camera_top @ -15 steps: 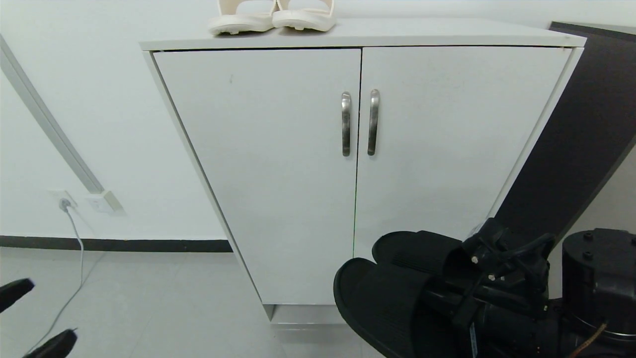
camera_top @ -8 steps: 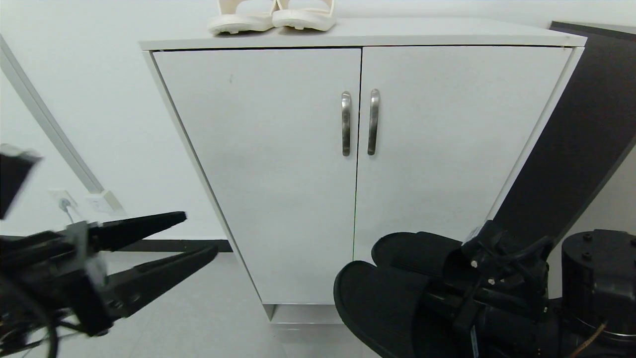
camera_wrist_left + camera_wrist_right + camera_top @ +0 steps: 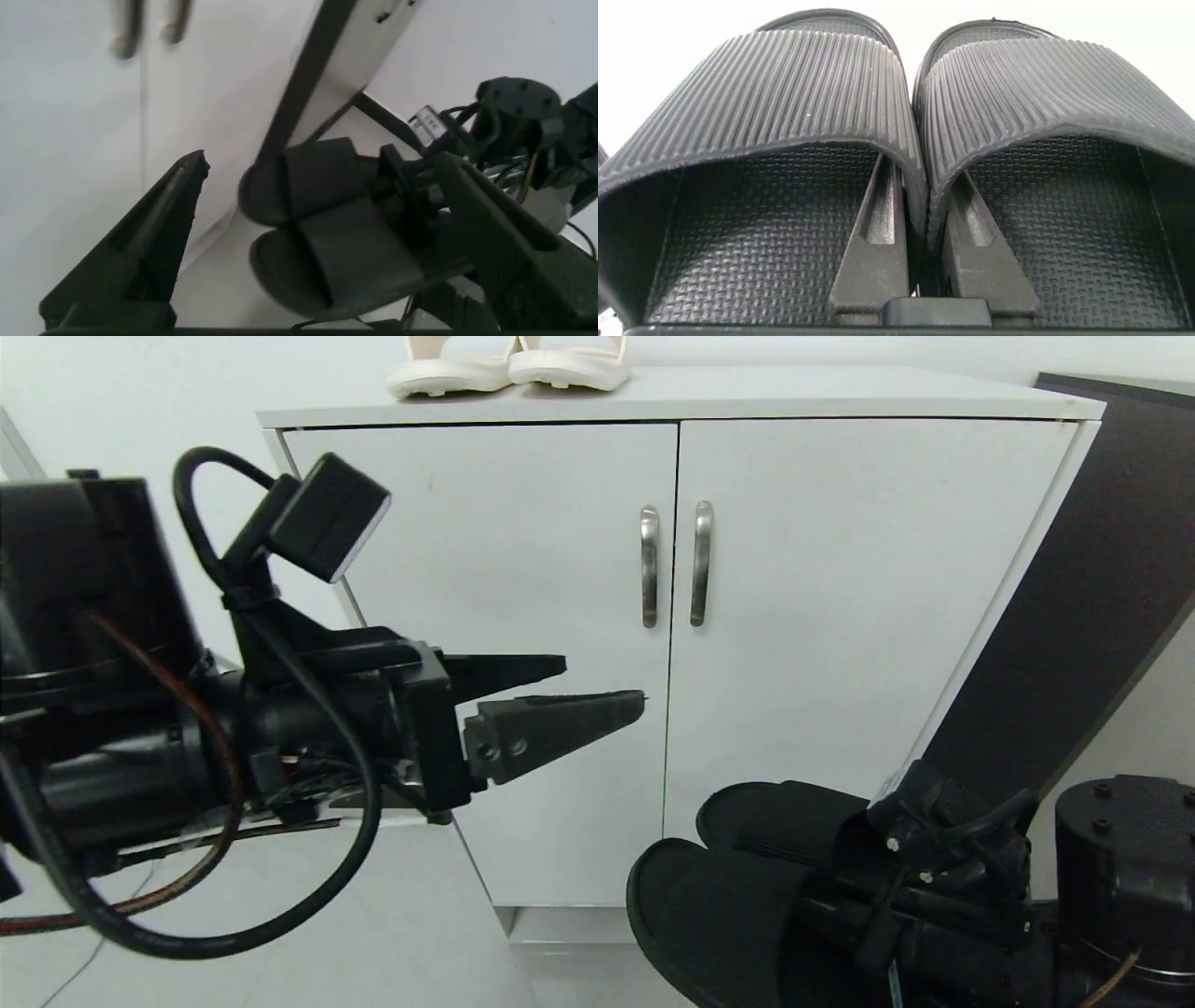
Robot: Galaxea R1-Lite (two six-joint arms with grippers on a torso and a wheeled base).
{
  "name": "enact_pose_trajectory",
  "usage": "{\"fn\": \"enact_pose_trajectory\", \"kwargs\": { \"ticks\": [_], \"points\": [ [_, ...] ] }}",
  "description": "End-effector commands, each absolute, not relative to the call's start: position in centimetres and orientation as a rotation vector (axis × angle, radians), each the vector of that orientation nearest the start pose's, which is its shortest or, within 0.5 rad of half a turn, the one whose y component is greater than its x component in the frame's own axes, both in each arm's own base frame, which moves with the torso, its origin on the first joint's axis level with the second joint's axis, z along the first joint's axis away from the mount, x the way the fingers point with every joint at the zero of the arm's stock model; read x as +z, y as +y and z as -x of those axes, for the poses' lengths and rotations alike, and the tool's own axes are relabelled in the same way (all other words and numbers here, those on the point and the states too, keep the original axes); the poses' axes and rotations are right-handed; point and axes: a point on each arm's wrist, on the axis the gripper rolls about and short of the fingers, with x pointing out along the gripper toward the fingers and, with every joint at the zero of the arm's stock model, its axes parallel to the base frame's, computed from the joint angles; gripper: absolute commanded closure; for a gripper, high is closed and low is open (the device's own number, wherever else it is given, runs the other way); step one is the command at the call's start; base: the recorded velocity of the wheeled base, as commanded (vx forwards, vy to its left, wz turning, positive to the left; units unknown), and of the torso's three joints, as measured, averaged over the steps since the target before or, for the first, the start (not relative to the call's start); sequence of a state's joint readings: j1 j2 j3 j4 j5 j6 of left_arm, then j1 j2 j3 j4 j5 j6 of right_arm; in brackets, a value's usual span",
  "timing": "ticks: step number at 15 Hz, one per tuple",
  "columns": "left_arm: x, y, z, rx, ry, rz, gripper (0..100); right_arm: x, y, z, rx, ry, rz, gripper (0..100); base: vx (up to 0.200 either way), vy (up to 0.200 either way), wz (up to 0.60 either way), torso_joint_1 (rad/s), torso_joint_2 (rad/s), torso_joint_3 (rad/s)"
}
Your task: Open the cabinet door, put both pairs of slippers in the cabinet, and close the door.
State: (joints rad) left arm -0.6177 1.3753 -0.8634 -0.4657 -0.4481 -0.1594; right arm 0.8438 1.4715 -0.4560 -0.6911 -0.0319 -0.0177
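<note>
Beside door seam (image 3: 668, 756), left jaws parted, black slippers (image 3: 738, 905) clamped

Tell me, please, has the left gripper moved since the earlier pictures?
Yes. The left gripper has risen from the lower left corner and swung right, and is now in front of the cabinet's left door, just below its handle.

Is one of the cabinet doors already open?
No, the left door and the right door both lie flush with the front, their handles side by side.
</note>
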Motion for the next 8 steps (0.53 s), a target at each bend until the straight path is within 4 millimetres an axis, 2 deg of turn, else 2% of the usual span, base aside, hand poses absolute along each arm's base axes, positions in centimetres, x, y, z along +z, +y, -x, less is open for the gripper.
{"fn": "enact_pose_trajectory", "kwargs": {
  "ticks": [1, 6, 8],
  "points": [
    [27.2, -16.3, -19.9, -1.087, 0.150, 0.154, 0, 15.8, 16.7, -14.9, 0.810, 0.292, 0.154, 100, 0.000, 0.000, 0.00, 0.000, 0.00, 0.000],
    [28.5, -19.5, -23.3, -1.103, 0.145, 0.207, 0, 15.6, 16.8, -15.0, 0.826, 0.303, 0.155, 100, 0.000, 0.000, 0.00, 0.000, 0.00, 0.000],
    [28.8, -20.2, -24.2, -1.104, 0.138, 0.209, 0, 15.5, 16.8, -15.0, 0.826, 0.305, 0.157, 100, 0.000, 0.000, 0.00, 0.000, 0.00, 0.000]
  ]
}}
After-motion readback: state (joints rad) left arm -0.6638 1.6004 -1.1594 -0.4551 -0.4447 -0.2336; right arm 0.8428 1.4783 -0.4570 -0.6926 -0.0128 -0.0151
